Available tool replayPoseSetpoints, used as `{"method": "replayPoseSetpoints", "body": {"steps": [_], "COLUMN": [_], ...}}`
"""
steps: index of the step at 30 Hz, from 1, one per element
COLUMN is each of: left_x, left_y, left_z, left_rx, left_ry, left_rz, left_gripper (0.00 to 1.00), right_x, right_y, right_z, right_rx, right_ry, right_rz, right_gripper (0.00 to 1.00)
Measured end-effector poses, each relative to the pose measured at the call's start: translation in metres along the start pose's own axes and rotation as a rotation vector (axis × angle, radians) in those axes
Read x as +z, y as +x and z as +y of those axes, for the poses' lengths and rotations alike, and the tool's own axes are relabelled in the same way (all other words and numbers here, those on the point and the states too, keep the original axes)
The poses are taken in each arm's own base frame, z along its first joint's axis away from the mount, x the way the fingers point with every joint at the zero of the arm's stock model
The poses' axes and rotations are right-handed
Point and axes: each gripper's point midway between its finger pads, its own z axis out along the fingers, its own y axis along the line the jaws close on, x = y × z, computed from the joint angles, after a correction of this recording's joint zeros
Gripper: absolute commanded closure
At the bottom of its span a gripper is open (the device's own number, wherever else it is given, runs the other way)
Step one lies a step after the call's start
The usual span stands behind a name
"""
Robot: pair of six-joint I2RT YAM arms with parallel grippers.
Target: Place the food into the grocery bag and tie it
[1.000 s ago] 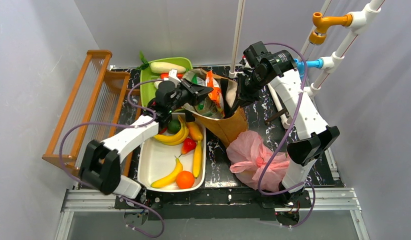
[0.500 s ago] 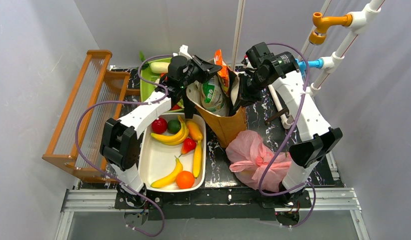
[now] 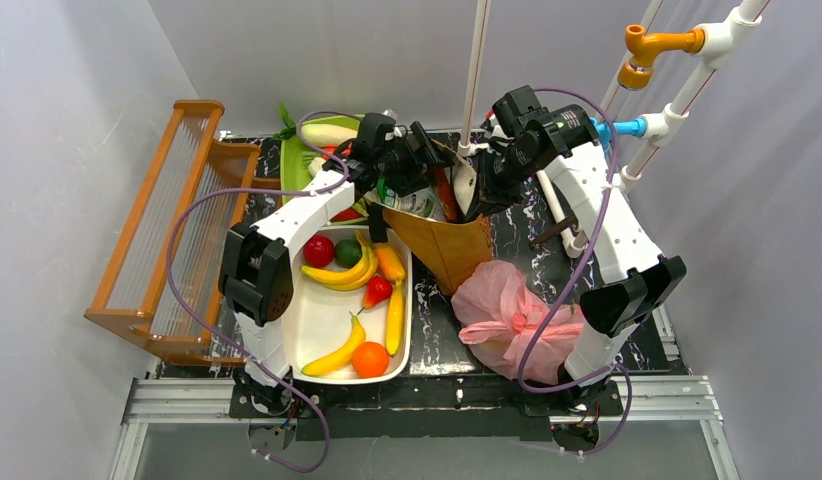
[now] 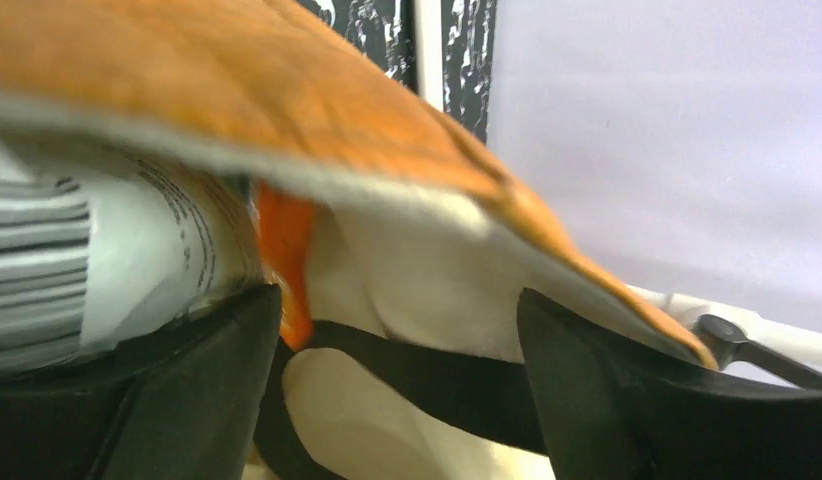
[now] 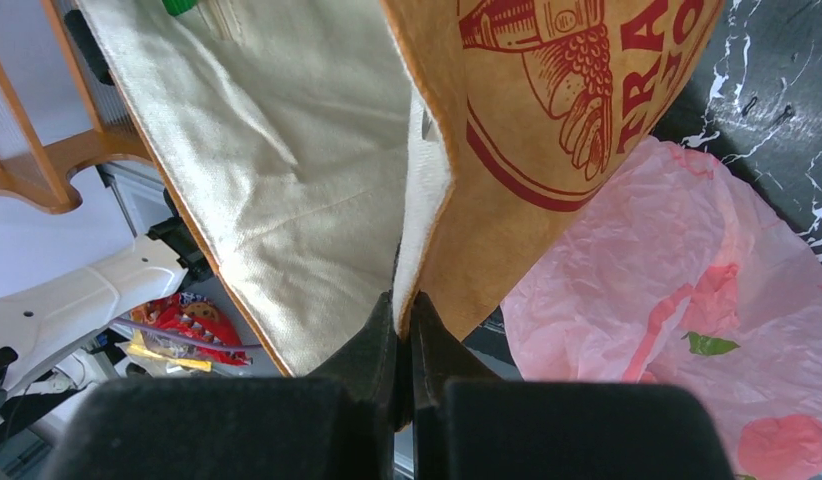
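Crisp packet (image 3: 419, 200) has sunk into the brown paper bag (image 3: 442, 245) under spread left fingers (image 4: 187, 400), right fingers (image 5: 372, 345) clenched on its rim, yet toy fruits (image 3: 352, 270) sit in the white tray (image 3: 312, 320), apart from the pink grocery bag (image 3: 507, 315) on the table (image 3: 432, 340).

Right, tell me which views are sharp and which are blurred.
Left wrist: badly out of focus, the brown paper bag rim and crisp packet print smeared close to the lens. Right wrist: sharp on the bag's red print and the pink grocery bag; its own fingers dark. Top external: sharp, evenly lit.
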Motion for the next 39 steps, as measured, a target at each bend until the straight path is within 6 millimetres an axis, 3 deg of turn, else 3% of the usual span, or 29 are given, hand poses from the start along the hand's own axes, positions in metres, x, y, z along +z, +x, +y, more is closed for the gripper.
{"method": "replayPoseSetpoints", "body": {"steps": [3, 9, 13, 22, 26, 33, 36, 39], "left_x": [-0.007, -0.031, -0.053, -0.103, -0.14, -0.212, -0.229, -0.232], "left_y": [-0.004, -0.021, -0.023, -0.011, 0.014, 0.095, 0.129, 0.162], "left_z": [-0.013, -0.058, -0.074, -0.082, -0.092, -0.11, -0.104, -0.09], "left_rx": [0.037, 0.132, 0.198, 0.536, 0.727, 1.016, 1.129, 1.254], "left_ry": [0.011, 0.088, 0.085, 0.105, 0.168, 0.386, 0.478, 0.555], "left_rz": [0.002, -0.019, 0.003, 0.029, 0.042, 0.117, 0.178, 0.253], "left_gripper": [0.02, 0.02, 0.02, 0.02, 0.02, 0.04, 0.02, 0.02], "right_x": [-0.003, -0.004, -0.004, -0.004, -0.005, -0.001, -0.001, -0.001], "right_y": [-0.002, -0.004, -0.004, -0.004, -0.005, -0.006, -0.006, -0.006], "right_z": [0.001, -0.002, -0.002, -0.003, -0.005, -0.009, -0.009, -0.009], "right_rx": [-0.011, -0.006, -0.005, -0.002, 0.004, 0.016, 0.019, 0.02], "right_ry": [-0.006, 0.002, 0.002, 0.004, 0.005, 0.008, 0.007, 0.007], "right_rz": [-0.013, -0.016, -0.015, -0.015, -0.017, -0.008, -0.006, -0.006], "right_gripper": [0.99, 0.99, 0.99, 0.99, 0.99, 0.99, 0.99, 0.99]}}
